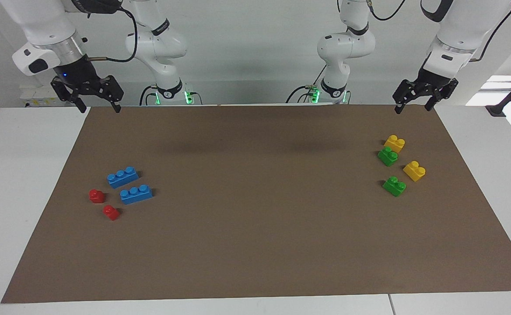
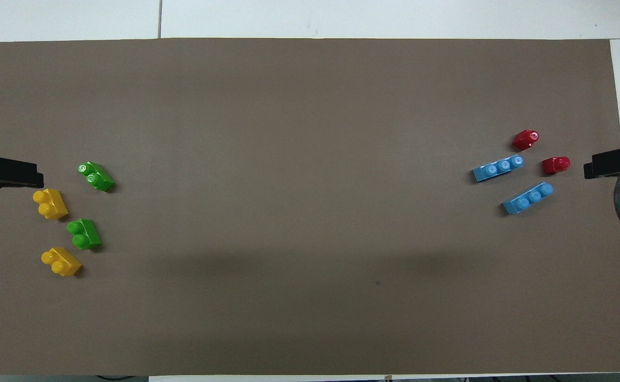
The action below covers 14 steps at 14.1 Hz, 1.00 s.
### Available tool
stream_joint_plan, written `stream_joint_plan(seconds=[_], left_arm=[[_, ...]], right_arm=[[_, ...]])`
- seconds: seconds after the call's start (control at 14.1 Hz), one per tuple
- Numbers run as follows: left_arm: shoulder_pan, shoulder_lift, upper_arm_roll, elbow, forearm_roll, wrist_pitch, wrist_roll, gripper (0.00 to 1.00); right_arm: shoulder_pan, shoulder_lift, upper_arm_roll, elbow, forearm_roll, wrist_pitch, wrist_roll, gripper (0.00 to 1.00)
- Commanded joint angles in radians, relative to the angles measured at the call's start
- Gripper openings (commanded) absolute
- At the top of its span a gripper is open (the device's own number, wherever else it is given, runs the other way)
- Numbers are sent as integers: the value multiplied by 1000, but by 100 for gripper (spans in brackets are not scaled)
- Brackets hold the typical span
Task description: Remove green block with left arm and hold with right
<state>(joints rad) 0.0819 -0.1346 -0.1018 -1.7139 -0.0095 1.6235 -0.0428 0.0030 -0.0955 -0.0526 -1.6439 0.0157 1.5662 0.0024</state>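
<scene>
Two green blocks lie on the brown mat toward the left arm's end. One green block (image 1: 388, 156) (image 2: 83, 234) is nearer to the robots, between two yellow bricks. The other green block (image 1: 394, 186) (image 2: 96, 176) lies farther out. My left gripper (image 1: 414, 108) (image 2: 10, 173) hangs open and empty in the air over the mat's edge at the left arm's end, apart from the blocks. My right gripper (image 1: 99, 106) (image 2: 610, 164), with its blue light, hangs open and empty over the mat's edge at the right arm's end.
Two yellow bricks (image 1: 394, 143) (image 1: 414, 170) lie beside the green ones. Two blue bricks (image 1: 123, 176) (image 1: 136, 194) and two red bricks (image 1: 96, 195) (image 1: 111, 212) lie toward the right arm's end. The brown mat (image 1: 255, 245) covers the white table.
</scene>
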Motion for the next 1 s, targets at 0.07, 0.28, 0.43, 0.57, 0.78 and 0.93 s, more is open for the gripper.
stream_joint_plan(seconds=[0.07, 0.28, 0.43, 0.57, 0.78, 0.93], left_arm=[[-36, 21, 23, 5, -7, -8, -5, 100], [-41, 105, 25, 115, -6, -80, -8, 100], [-37, 127, 24, 137, -6, -91, -8, 100], [-47, 136, 24, 152, -4, -103, -9, 100], [-47, 130, 27, 126, -4, -109, -8, 100], [-47, 127, 25, 132, -4, -128, -8, 100]], right_arm=[[8, 2, -3, 12, -34, -25, 22, 100], [8, 2, -3, 12, -39, -23, 22, 100], [8, 2, -3, 10, -39, -20, 22, 100], [8, 2, -3, 9, -39, -20, 22, 100], [6, 0, -3, 6, -39, -20, 22, 100], [5, -1, -3, 1, -39, -20, 22, 100]])
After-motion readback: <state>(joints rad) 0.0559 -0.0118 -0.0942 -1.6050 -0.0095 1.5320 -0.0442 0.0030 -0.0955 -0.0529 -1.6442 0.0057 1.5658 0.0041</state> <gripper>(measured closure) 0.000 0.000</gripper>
